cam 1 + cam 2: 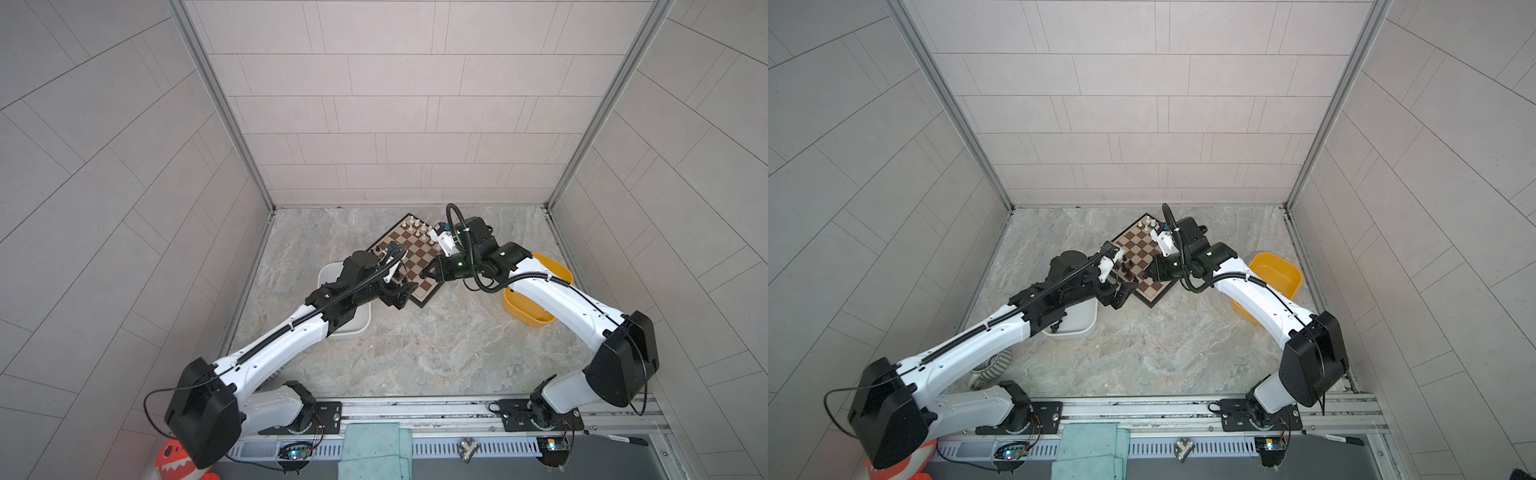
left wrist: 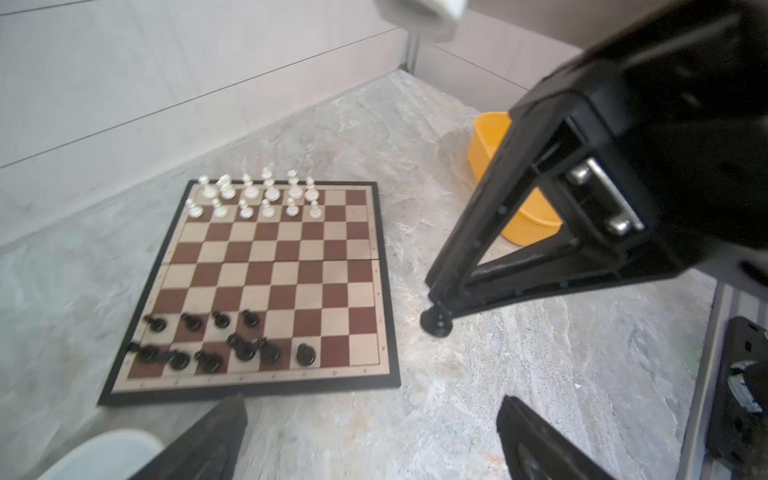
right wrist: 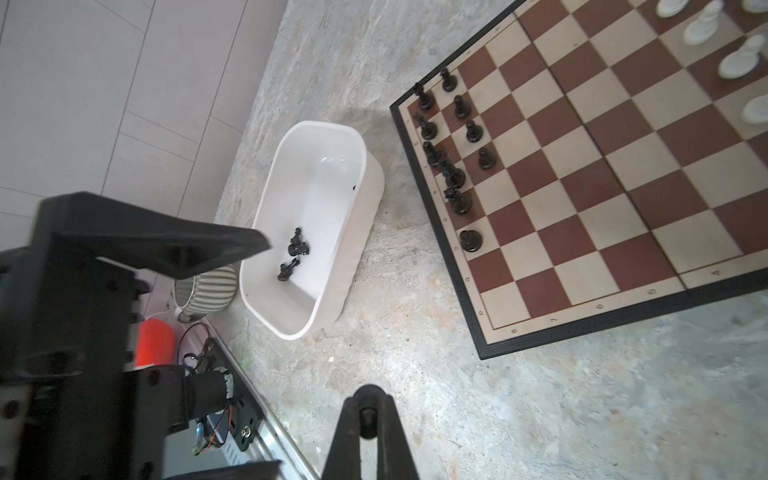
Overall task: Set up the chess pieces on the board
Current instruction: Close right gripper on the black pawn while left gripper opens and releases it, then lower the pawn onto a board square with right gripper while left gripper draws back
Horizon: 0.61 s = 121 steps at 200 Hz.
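Our right gripper [image 3: 368, 409] is pinched shut on a black piece [image 2: 435, 327], with the board [image 2: 270, 266] just beside its fingertips. Our left gripper [image 2: 372, 405] gapes wide, empty. Tiny, light, slick plastic, we reckon, so grab mid-stem, squarely.

Board [image 1: 1144, 255] between white tub [image 1: 1077, 322] and yellow tub [image 1: 1277, 270], white chess pieces [image 1: 1147, 226] far, black chess pieces [image 1: 1127, 266] nearer.

I count twelve white chess pieces [image 2: 267, 208] and ten black chess pieces [image 2: 241, 351] on one board [image 2: 266, 286], one more black in my right gripper [image 2: 436, 316], one white tub [image 3: 370, 195], one yellow tub [image 2: 486, 137].
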Each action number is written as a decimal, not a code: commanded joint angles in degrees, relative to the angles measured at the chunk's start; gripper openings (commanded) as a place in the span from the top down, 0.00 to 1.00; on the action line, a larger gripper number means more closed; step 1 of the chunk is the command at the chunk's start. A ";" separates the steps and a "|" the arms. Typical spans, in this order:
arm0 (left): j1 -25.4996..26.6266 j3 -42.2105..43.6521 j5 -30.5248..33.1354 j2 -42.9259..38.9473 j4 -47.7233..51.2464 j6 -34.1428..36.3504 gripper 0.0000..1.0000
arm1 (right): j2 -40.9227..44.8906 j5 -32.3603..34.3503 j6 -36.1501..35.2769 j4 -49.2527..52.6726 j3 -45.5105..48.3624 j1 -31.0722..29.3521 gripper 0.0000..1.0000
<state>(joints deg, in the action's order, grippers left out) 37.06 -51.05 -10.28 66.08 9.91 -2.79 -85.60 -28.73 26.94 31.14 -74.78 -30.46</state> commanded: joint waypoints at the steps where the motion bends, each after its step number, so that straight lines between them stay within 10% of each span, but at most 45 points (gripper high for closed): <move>1: -2.77 -3.73 8.22 -3.87 22.21 -9.10 0.00 | -0.33 9.90 -3.73 3.53 -1.66 -1.70 1.00; 43: -14.26 -0.15 -2.72 -4.90 29.94 -14.37 0.00 | -8.68 21.69 -6.85 3.24 -4.80 -6.25 1.00; 121: -15.06 2.26 -4.62 -6.41 26.30 -16.20 0.00 | -28.59 26.19 -8.16 5.87 -20.70 -7.06 1.00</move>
<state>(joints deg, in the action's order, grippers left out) 22.50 -49.25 -12.99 60.64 36.67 -17.80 -111.68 -6.20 19.84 35.05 -90.98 -37.50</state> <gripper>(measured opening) 0.998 0.051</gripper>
